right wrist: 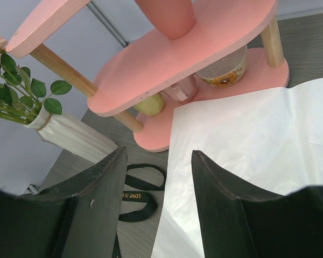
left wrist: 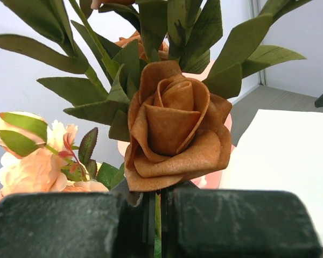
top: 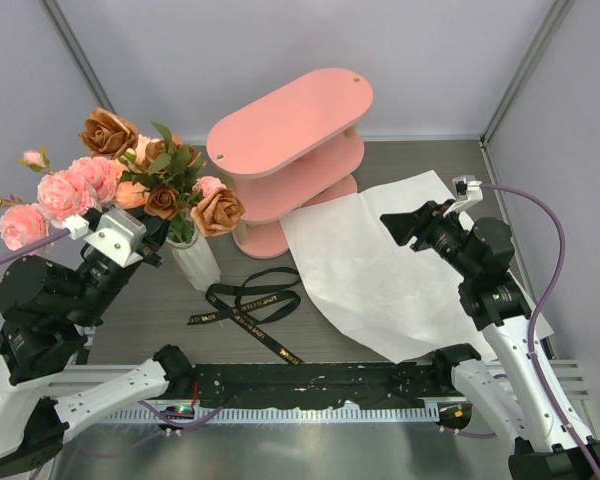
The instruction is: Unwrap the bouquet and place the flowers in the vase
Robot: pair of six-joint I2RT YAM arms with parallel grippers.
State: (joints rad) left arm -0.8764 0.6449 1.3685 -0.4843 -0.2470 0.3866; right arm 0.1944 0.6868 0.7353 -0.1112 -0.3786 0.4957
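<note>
The pink and peach roses with green leaves stand with their stems in the white ribbed vase at the left. My left gripper is beside the bunch well above the vase rim. In the left wrist view it is shut on a thin green stem under a brown rose. The bouquet's white paper lies spread flat and its black ribbon lies loose. My right gripper hangs open over the paper, nothing between its fingers.
The pink three-tier shelf stands behind the vase and touches the paper's far edge. A small flowered bowl and a yellow-green object sit on its bottom tier. The vase and ribbon lie left of the right gripper.
</note>
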